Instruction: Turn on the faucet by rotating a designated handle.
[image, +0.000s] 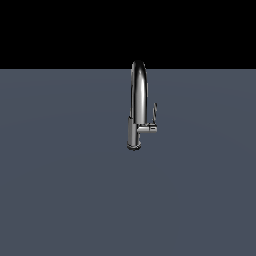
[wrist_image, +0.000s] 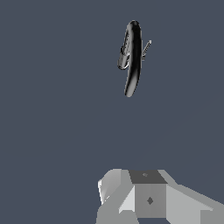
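Observation:
The faucet (image: 138, 95) stands upright on the flat grey surface, a slim chrome gooseneck on a darker cylindrical base. Its handle (image: 154, 113) is a thin chrome lever rising from a short stub on the side toward the exterior view's right. The wrist view looks down on the faucet (wrist_image: 132, 57) from above, with the handle (wrist_image: 146, 47) poking out beside the spout. My gripper (wrist_image: 146, 177) shows only as pale grey blocks at the frame's edge, well apart from the faucet and touching nothing. Its finger spacing is unclear. The arm does not appear in the exterior view.
A plain blue-grey surface (image: 65, 190) spreads around the faucet on all sides. Behind it is black background.

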